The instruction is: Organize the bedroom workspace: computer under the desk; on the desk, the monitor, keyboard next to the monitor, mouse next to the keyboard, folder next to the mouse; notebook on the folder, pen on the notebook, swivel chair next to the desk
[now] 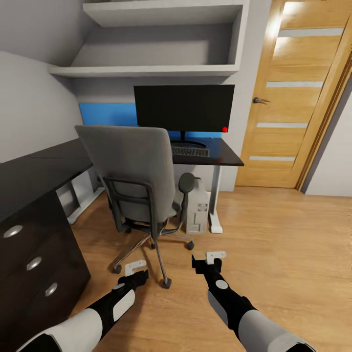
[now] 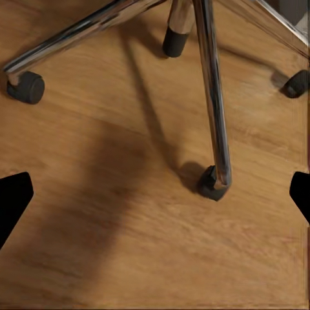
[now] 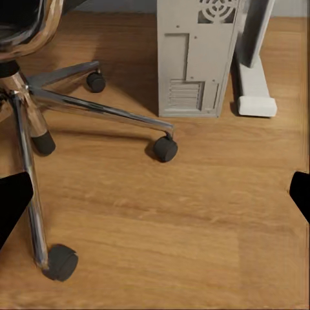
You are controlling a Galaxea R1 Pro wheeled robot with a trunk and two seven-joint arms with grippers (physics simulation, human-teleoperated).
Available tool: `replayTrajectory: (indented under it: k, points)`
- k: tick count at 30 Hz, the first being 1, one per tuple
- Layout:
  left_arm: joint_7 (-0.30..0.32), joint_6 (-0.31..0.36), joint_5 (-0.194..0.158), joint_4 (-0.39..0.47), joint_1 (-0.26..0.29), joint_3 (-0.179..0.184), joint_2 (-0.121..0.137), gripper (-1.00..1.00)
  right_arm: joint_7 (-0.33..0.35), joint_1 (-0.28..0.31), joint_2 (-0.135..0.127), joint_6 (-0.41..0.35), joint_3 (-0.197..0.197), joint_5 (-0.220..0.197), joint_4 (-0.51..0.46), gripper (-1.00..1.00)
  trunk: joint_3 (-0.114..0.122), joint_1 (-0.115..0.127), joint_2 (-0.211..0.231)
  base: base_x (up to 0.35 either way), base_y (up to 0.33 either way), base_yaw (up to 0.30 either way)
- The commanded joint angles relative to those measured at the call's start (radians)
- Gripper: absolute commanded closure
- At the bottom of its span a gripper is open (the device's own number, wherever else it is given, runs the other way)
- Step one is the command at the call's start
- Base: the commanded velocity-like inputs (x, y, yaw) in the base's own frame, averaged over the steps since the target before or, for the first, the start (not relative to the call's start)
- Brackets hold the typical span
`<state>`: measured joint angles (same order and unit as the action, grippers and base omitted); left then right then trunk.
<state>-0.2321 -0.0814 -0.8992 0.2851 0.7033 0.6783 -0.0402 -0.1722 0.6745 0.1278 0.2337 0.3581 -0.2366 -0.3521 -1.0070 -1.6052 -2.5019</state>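
The swivel chair (image 1: 131,171) stands with its grey back toward me, in front of the black desk (image 1: 44,168); its chrome base (image 2: 213,97) and casters (image 3: 165,148) are close to both grippers. On the desk's far part the monitor (image 1: 184,111) stands with the keyboard (image 1: 190,152) in front of it. The computer (image 1: 198,208) sits on the floor under the desk, beside a white leg (image 3: 253,77). My left gripper (image 1: 137,274) and right gripper (image 1: 208,261) hang low over the floor, both open and empty. The chair's seat is hidden; folder, mouse, notebook and pen are out of view.
A dark drawer unit (image 1: 34,264) under the desk's near wing stands close on my left. A wooden door (image 1: 293,98) is at the right, with wooden floor (image 1: 274,244) before it. White shelves (image 1: 156,46) hang above the monitor.
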Motion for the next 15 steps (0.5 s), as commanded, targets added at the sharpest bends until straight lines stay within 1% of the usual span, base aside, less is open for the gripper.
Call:
replayTrajectory:
  k: [1,6,10,11,15]
  points:
    - [-0.006,-0.005,-0.009,0.000,0.001,0.009,-0.001,-1.00,-0.006,0.001,-0.001,0.004,0.009,-0.008,0.001,-1.00,0.003,0.001,0.000,-0.302,-0.129,0.000]
    - [-0.006,-0.006,-0.009,0.000,0.001,0.009,-0.001,-1.00,-0.006,0.001,-0.002,0.004,0.009,-0.012,0.001,-1.00,0.022,0.003,0.001,-0.310,-0.105,0.000]
    - [-0.003,-0.004,-0.010,0.001,0.001,0.008,0.000,-1.00,-0.006,0.001,-0.001,0.002,0.011,-0.014,0.001,-1.00,0.038,0.005,0.002,-0.327,-0.033,0.000]
    - [-0.004,-0.003,-0.010,0.001,0.001,0.008,-0.001,-1.00,-0.006,0.002,-0.001,0.000,0.011,-0.015,0.001,-1.00,0.041,0.009,0.009,-0.276,-0.008,0.000]
    - [-0.007,-0.003,-0.009,0.002,0.001,0.006,0.000,-1.00,-0.006,0.002,-0.001,-0.001,0.011,-0.015,0.001,-1.00,0.053,0.025,0.037,-0.089,-0.002,0.000]
